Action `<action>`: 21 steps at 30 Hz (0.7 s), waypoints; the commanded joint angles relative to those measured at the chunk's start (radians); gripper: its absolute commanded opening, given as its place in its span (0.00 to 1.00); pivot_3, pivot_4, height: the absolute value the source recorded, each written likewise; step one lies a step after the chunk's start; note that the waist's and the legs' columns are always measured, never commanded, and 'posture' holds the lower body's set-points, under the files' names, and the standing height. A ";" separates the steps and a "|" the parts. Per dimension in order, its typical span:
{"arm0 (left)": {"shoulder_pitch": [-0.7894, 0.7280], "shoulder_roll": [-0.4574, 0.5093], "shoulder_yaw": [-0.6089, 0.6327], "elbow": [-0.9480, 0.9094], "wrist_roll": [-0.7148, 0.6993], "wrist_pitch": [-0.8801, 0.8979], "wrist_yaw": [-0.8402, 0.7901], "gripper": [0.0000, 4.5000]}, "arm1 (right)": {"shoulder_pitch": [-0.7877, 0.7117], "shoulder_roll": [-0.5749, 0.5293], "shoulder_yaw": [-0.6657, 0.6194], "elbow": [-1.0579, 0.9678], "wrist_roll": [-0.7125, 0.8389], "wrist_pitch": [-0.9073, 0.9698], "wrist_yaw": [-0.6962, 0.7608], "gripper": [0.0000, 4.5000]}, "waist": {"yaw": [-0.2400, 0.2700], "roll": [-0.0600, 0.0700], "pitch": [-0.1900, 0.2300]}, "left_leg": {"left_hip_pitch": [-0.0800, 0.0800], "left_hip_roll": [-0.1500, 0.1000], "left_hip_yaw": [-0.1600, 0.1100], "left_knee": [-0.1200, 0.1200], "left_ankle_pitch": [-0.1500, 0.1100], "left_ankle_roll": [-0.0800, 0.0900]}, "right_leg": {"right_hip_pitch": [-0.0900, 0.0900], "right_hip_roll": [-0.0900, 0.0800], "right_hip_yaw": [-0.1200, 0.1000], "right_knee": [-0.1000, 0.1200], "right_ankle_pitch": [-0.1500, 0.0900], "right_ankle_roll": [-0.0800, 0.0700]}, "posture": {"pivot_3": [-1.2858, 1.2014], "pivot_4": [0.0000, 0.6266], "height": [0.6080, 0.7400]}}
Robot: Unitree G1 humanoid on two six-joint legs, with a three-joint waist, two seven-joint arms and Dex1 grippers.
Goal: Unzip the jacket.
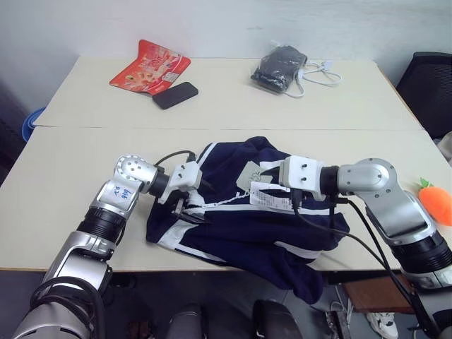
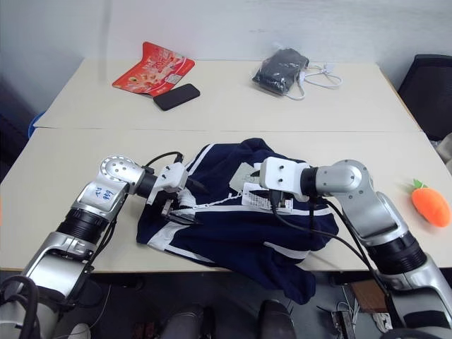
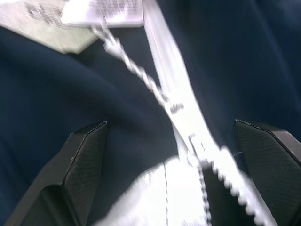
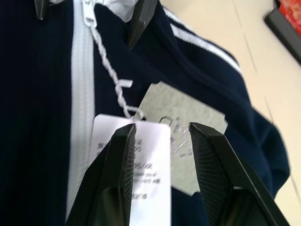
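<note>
At lower centre on the bench [image 1: 63,169] lies the jacket [image 1: 240,233], my left pincer [image 3: 171,160] spread wide astride its white zipper [image 3: 183,113], my right pincer [image 4: 162,165] part-open over the paper tags [image 4: 146,188].

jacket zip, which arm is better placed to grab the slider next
Left, probably. Its open end effector straddles the white zipper of the jacket, with the slider between the fingers. The right end effector sits over the paper tags, farther along the zipper.
</note>
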 commanded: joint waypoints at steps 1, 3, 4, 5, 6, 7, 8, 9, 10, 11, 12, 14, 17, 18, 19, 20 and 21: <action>-0.005 -0.042 -0.008 0.097 0.045 -0.060 0.038 1.00 | 0.039 -0.009 -0.050 -0.079 -0.027 0.019 -0.051 0.41 | 0.002 0.000 0.000 | 0.000 0.000 0.000 0.000 0.000 0.000 | 0.000 0.000 0.000 0.000 0.000 0.000 | 0.52 0.24 1.00; -0.004 -0.055 -0.020 0.140 0.078 -0.104 0.047 1.00 | 0.076 -0.009 -0.048 -0.107 -0.050 0.030 -0.075 0.50 | 0.003 0.000 0.000 | 0.000 0.000 -0.001 0.001 0.000 0.000 | 0.001 0.000 0.000 0.000 0.000 0.000 | 0.52 0.24 1.00; -0.003 -0.060 -0.022 0.157 0.088 -0.122 0.050 1.00 | 0.091 -0.011 -0.046 -0.118 -0.061 0.030 -0.083 0.55 | 0.004 0.000 0.000 | 0.001 0.000 0.000 0.001 0.000 0.000 | 0.001 0.000 0.000 0.000 0.000 0.000 | 0.52 0.24 1.00; -0.003 -0.066 -0.023 0.169 0.095 -0.134 0.054 1.00 | 0.112 -0.016 -0.046 -0.122 -0.096 0.013 -0.109 0.60 | 0.005 0.000 -0.001 | 0.001 0.000 -0.001 0.001 0.000 0.000 | 0.002 0.000 0.000 0.000 0.000 0.000 | 0.52 0.24 1.00; -0.004 -0.070 -0.022 0.179 0.099 -0.142 0.055 1.00 | 0.132 -0.023 -0.048 -0.121 -0.125 -0.007 -0.129 0.67 | 0.005 -0.001 -0.001 | 0.002 0.000 -0.001 0.001 0.000 0.000 | 0.003 0.000 -0.001 0.000 0.000 0.000 | 0.52 0.24 1.00; -0.006 -0.073 -0.021 0.185 0.101 -0.148 0.056 1.00 | 0.146 -0.027 -0.051 -0.122 -0.145 -0.021 -0.142 0.76 | 0.006 -0.001 -0.001 | 0.002 0.000 -0.001 0.001 0.000 0.000 | 0.003 -0.001 -0.001 0.000 0.000 0.000 | 0.52 0.24 1.00; -0.007 -0.075 -0.021 0.191 0.102 -0.153 0.057 1.00 | 0.161 -0.032 -0.055 -0.121 -0.161 -0.033 -0.150 0.84 | 0.006 -0.001 -0.001 | 0.002 0.000 -0.001 0.001 0.000 0.000 | 0.003 -0.001 -0.001 0.000 0.000 0.000 | 0.52 0.24 1.00; -0.008 -0.076 -0.020 0.196 0.103 -0.158 0.058 1.00 | 0.187 -0.045 -0.064 -0.122 -0.167 -0.044 -0.149 0.88 | 0.008 -0.001 -0.001 | 0.002 0.000 -0.001 0.001 0.000 0.000 | 0.003 -0.001 -0.001 0.000 0.000 0.000 | 0.52 0.24 1.00; -0.008 -0.077 -0.019 0.201 0.104 -0.163 0.058 1.00 | 0.205 -0.053 -0.071 -0.123 -0.170 -0.051 -0.149 0.88 | 0.011 -0.001 -0.001 | 0.002 0.000 -0.001 0.001 0.000 0.000 | 0.004 -0.001 -0.001 0.000 0.000 0.000 | 0.52 0.24 1.00; -0.009 -0.077 -0.018 0.203 0.104 -0.168 0.058 1.00 | 0.228 -0.065 -0.081 -0.120 -0.183 -0.067 -0.158 0.88 | 0.013 -0.001 -0.001 | 0.003 0.000 -0.001 0.001 0.000 0.000 | 0.004 -0.001 -0.001 0.000 0.000 0.000 | 0.52 0.24 1.00; -0.009 -0.078 -0.017 0.205 0.103 -0.171 0.057 1.00 | 0.244 -0.074 -0.087 -0.115 -0.197 -0.086 -0.170 0.88 | 0.013 -0.001 -0.001 | 0.003 0.000 -0.001 0.001 0.000 0.000 | 0.004 -0.001 0.000 0.000 0.000 0.000 | 0.52 0.24 1.00; -0.011 -0.080 -0.014 0.207 0.101 -0.175 0.057 1.00 | 0.263 -0.081 -0.090 -0.102 -0.227 -0.115 -0.193 0.88 | 0.012 -0.001 -0.001 | 0.003 0.000 -0.001 0.001 0.000 0.000 | 0.004 -0.001 0.000 0.000 0.000 0.000 | 0.52 0.24 1.00; -0.012 -0.082 -0.011 0.194 0.095 -0.167 0.057 1.00 | 0.278 -0.065 -0.090 -0.080 -0.257 -0.138 -0.229 0.88 | 0.013 -0.001 -0.001 | 0.004 0.000 -0.001 0.001 0.000 0.000 | 0.004 -0.001 0.000 0.000 0.000 0.000 | 0.52 0.24 1.00; -0.012 -0.082 -0.011 0.191 0.095 -0.167 0.057 1.00 | 0.278 -0.053 -0.093 -0.079 -0.256 -0.135 -0.240 0.88 | 0.014 -0.001 -0.001 | 0.004 0.000 -0.001 0.001 0.000 0.000 | 0.004 -0.001 0.000 0.000 0.000 0.000 | 0.52 0.24 1.00; -0.011 -0.081 -0.011 0.189 0.096 -0.167 0.057 1.00 | 0.273 -0.041 -0.097 -0.078 -0.258 -0.133 -0.252 0.88 | 0.014 -0.001 -0.001 | 0.004 0.000 -0.001 0.001 0.000 0.000 | 0.004 -0.001 0.000 0.000 0.000 0.000 | 0.52 0.24 1.00; -0.011 -0.080 -0.011 0.188 0.096 -0.168 0.057 1.00 | 0.267 -0.029 -0.100 -0.076 -0.260 -0.132 -0.265 0.88 | 0.014 -0.001 -0.001 | 0.004 0.000 -0.001 0.001 0.000 0.000 | 0.004 -0.001 0.000 0.000 0.000 0.000 | 0.52 0.24 1.00; -0.011 -0.080 -0.011 0.188 0.097 -0.170 0.058 1.00 | 0.253 -0.016 -0.100 -0.071 -0.264 -0.132 -0.279 0.88 | 0.014 -0.001 -0.001 | 0.004 0.000 -0.001 0.001 0.000 0.000 | 0.004 -0.001 0.000 0.000 0.000 0.000 | 0.52 0.24 1.00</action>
